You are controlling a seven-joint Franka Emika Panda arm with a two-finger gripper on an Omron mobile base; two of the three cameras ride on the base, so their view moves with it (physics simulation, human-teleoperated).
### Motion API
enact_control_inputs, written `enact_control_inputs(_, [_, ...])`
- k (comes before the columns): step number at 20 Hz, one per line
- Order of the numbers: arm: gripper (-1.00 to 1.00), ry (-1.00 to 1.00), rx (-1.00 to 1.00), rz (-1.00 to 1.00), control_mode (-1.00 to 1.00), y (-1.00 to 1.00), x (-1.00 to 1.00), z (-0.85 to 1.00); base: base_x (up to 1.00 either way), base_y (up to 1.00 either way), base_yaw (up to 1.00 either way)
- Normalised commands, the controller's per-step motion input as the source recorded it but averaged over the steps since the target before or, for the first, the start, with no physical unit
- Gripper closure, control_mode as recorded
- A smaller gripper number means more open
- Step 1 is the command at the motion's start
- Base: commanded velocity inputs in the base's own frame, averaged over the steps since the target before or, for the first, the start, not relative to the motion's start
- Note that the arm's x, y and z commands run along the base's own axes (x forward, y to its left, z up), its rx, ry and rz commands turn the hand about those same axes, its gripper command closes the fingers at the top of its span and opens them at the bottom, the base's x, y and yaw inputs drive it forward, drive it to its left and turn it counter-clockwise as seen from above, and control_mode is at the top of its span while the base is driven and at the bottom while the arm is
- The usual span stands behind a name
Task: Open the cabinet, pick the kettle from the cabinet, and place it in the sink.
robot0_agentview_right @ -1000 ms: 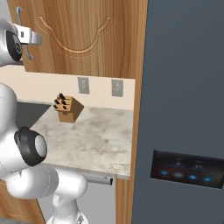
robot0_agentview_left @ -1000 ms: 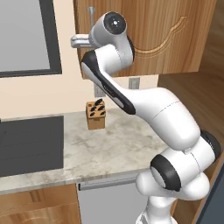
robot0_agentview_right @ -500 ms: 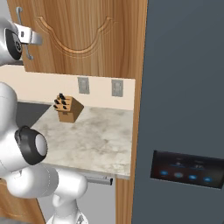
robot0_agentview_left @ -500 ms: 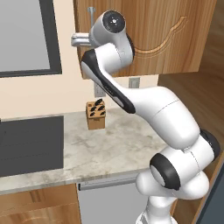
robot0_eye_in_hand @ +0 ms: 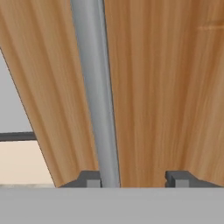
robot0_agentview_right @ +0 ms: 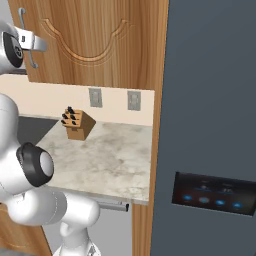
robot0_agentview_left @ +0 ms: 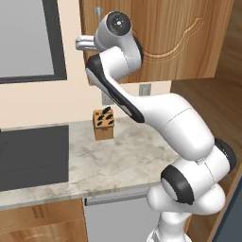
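Brown wooden cabinet [robot0_agentview_left: 179, 42] up on the wall, door shut, curved groove carved across it. Silver bar handle [robot0_agentview_left: 98, 14] upright along the door's left edge, mostly hidden behind the white arm. Gripper [robot0_agentview_left: 81, 44] raised at that left edge, level with the handle; jaws too hidden to read. Below, a pale marble counter [robot0_agentview_left: 118, 160] with a wooden knife block [robot0_agentview_left: 104, 124] standing by the wall. Dark cooktop [robot0_agentview_left: 30, 156] set into the counter at left. Grey outlet plate [robot0_agentview_left: 144, 89] on the wall under the cabinet.
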Motion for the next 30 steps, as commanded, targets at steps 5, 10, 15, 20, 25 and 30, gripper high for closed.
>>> enact_control_inputs(5, [1.0,0.0,0.0,-0.04,-1.0,0.24,0.25,-0.04,0.0,0.0,0.0])
enact_control_inputs(10, [1.0,0.0,0.0,-0.02,-1.0,0.27,0.27,-0.03,0.0,0.0,0.0])
enact_control_inputs(15, [1.0,0.0,0.0,0.0,-1.0,0.29,0.26,-0.02,0.0,0.0,0.0])
enact_control_inputs(20, [1.0,0.0,0.0,0.0,-1.0,0.29,0.23,-0.03,0.0,0.0,0.0])
enact_control_inputs(25, [1.0,0.0,0.0,0.0,-1.0,0.35,0.16,-0.07,0.0,0.0,0.0])
enact_control_inputs(30, [1.0,0.0,0.0,0.0,-1.0,0.34,0.07,-0.13,0.0,0.0,0.0])
